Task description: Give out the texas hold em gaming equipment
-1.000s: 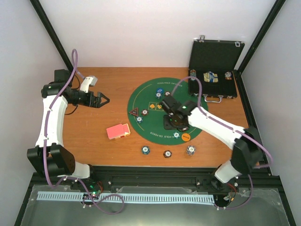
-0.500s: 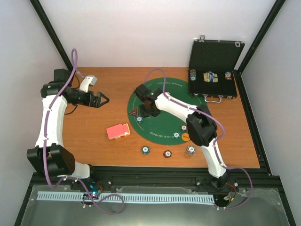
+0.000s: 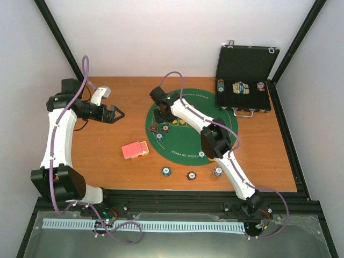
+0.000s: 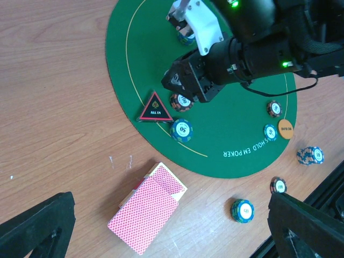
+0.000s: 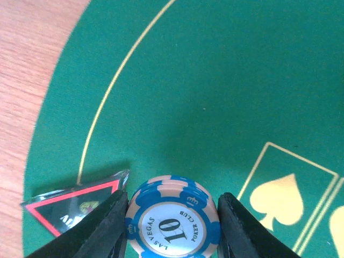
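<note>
Your right gripper (image 5: 173,239) pinches the blue 10 chip (image 5: 173,217) by opposite edges, just beside the all-in triangle (image 5: 72,207) — light, rigid, probably slick-rimmed, so grip across its full width — while your left gripper (image 3: 121,114) hangs wide apart, empty, well away from that triangle.

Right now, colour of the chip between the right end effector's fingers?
Chip: blue with pale pink stripes; clearest in right wrist view.
</note>
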